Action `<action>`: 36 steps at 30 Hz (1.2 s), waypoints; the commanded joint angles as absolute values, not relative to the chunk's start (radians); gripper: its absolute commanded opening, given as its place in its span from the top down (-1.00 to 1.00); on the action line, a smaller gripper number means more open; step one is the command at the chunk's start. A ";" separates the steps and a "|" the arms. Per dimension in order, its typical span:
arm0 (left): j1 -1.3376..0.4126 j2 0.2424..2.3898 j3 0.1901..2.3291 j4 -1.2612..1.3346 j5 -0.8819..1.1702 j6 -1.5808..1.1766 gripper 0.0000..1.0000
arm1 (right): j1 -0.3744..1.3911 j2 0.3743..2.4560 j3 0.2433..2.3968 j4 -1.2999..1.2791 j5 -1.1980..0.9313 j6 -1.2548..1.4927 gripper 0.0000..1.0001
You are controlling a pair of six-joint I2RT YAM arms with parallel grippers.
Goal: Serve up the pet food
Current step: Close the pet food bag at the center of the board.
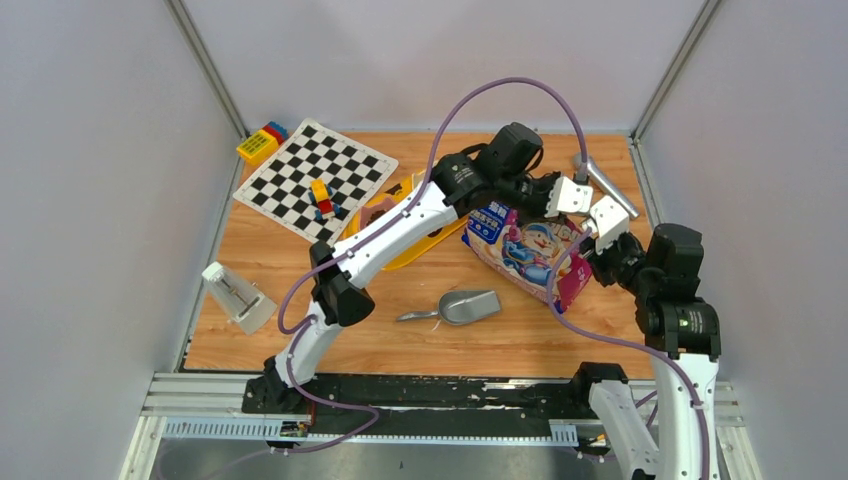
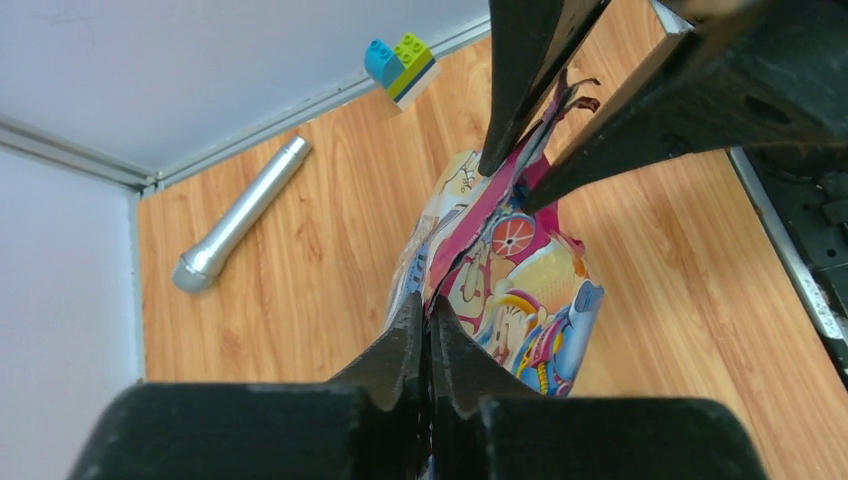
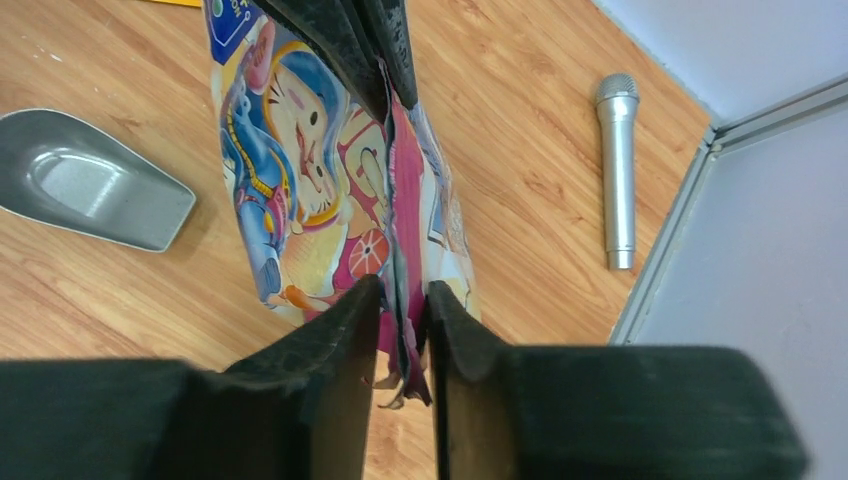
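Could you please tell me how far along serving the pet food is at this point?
Early. Done: nothing served; no kibble visible. In hand: the left gripper pinches and the right gripper's parted fingers straddle the pink top edge of the bag, apparently to open it. Left: opening it, then filling the yellow feeder, perhaps with the grey scoop lying untouched nearby.

Lab test cell: grey partition walls (image 1: pixel 90 200), aluminium rail (image 1: pixel 400 400).
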State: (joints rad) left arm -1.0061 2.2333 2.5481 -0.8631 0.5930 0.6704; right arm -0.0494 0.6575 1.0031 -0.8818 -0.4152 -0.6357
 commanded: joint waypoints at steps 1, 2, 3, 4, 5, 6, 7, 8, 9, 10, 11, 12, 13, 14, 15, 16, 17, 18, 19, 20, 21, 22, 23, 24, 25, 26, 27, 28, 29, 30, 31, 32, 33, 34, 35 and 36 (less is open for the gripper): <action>-1.013 2.224 2.545 -0.820 0.532 0.661 0.99 | -0.043 0.666 1.083 -0.860 -0.518 -0.634 0.39; -1.013 2.220 2.543 -0.811 0.509 0.660 1.00 | -0.042 0.671 1.095 -0.867 -0.526 -0.636 0.34; -1.014 2.219 2.537 -0.806 0.501 0.656 1.00 | -0.040 0.679 1.107 -0.873 -0.535 -0.640 0.31; -1.014 2.214 2.536 -0.799 0.487 0.652 1.00 | -0.037 0.688 1.119 -0.880 -0.541 -0.643 0.25; -1.013 2.211 2.535 -0.798 0.489 0.647 1.00 | -0.036 0.698 1.129 -0.885 -0.549 -0.651 0.21; -1.013 2.204 2.534 -0.804 0.491 0.646 1.00 | -0.033 0.711 1.140 -0.890 -0.556 -0.656 0.19; -1.012 2.200 2.534 -0.808 0.500 0.644 1.00 | -0.032 0.722 1.149 -0.891 -0.563 -0.661 0.19; -1.012 2.192 2.533 -0.817 0.503 0.643 1.00 | -0.029 0.736 1.157 -0.891 -0.571 -0.666 0.18; -1.012 2.179 2.532 -0.823 0.503 0.644 0.80 | -0.028 0.747 1.164 -0.887 -0.574 -0.672 0.18; -1.011 2.173 2.527 -0.831 0.502 0.646 0.54 | -0.028 0.760 1.169 -0.885 -0.581 -0.677 0.19; -1.009 2.154 2.510 -0.836 0.494 0.656 -0.02 | -0.028 0.770 1.174 -0.884 -0.588 -0.684 0.19; -1.005 2.145 2.501 -0.837 0.490 0.659 -0.21 | -0.028 0.780 1.177 -0.879 -0.592 -0.690 0.20; -1.001 2.127 2.483 -0.846 0.482 0.669 -0.45 | -0.026 0.791 1.181 -0.874 -0.592 -0.695 0.20; -0.990 2.118 2.473 -0.852 0.478 0.677 -0.51 | -0.027 0.799 1.188 -0.871 -0.590 -0.698 0.21; -0.984 2.100 2.454 -0.859 0.472 0.688 -0.57 | -0.026 0.809 1.194 -0.868 -0.589 -0.701 0.22; -0.970 2.090 2.439 -0.861 0.469 0.699 -0.60 | -0.026 0.819 1.203 -0.864 -0.581 -0.702 0.22; -0.964 2.072 2.415 -0.863 0.463 0.704 -0.60 | -0.026 0.827 1.212 -0.862 -0.578 -0.704 0.23; -0.949 2.064 2.402 -0.864 0.459 0.712 -0.61 | -0.027 0.836 1.220 -0.862 -0.576 -0.708 0.24; -0.941 2.048 2.376 -0.865 0.451 0.718 -0.61 | -0.026 0.845 1.228 -0.862 -0.573 -0.711 0.25; -0.925 2.042 2.350 -0.864 0.447 0.728 -0.61 | -0.026 0.853 1.235 -0.865 -0.570 -0.714 0.25; -0.916 2.028 2.335 -0.858 0.442 0.732 -0.61 | -0.026 0.866 1.247 -0.873 -0.568 -0.718 0.25; -0.898 2.022 2.309 -0.853 0.438 0.735 -0.61 | -0.025 0.877 1.258 -0.880 -0.565 -0.721 0.26; -0.880 2.011 2.296 -0.842 0.431 0.735 -0.61 | -0.025 0.889 1.268 -0.891 -0.561 -0.723 0.26; -0.870 2.007 2.272 -0.836 0.429 0.731 -0.61 | -0.022 0.901 1.279 -0.905 -0.556 -0.725 0.28; -0.851 1.998 2.261 -0.822 0.426 0.726 -0.61 | -0.018 0.912 1.289 -0.917 -0.550 -0.725 0.29; -0.841 1.993 2.240 -0.813 0.424 0.716 -0.62 | -0.015 0.923 1.298 -0.930 -0.546 -0.728 0.30; -0.825 1.983 2.231 -0.791 0.414 0.709 -0.62 | -0.008 0.930 1.306 -0.939 -0.542 -0.731 0.33; -0.817 1.979 2.213 -0.781 0.408 0.698 -0.63 | -0.005 0.937 1.312 -0.945 -0.534 -0.733 0.34; -0.805 1.969 2.206 -0.761 0.395 0.693 -0.64 | 0.011 0.943 1.316 -0.951 -0.520 -0.736 0.36; -0.799 1.962 2.196 -0.745 0.381 0.678 -0.67 | 0.040 0.948 1.321 -0.955 -0.503 -0.740 0.37; -0.790 1.960 2.193 -0.738 0.372 0.666 -0.76 | 0.058 0.954 1.324 -0.962 -0.482 -0.744 0.37; -0.787 1.957 2.193 -0.727 0.340 0.658 -0.78 | 0.080 0.960 1.326 -0.970 -0.462 -0.750 0.35; -0.782 1.957 2.195 -0.725 0.324 0.647 -0.86 | 0.101 0.965 1.328 -0.979 -0.439 -0.753 0.33; -0.779 1.954 2.198 -0.722 0.302 0.642 -0.93 | 0.124 0.968 1.328 -0.987 -0.418 -0.755 0.29; -0.775 1.953 2.200 -0.721 0.291 0.628 -0.98 | 0.151 0.970 1.326 -0.993 -0.394 -0.757 0.26; -0.771 1.948 2.200 -0.719 0.267 0.621 -0.99 | 0.179 0.975 1.322 -0.996 -0.359 -0.758 0.26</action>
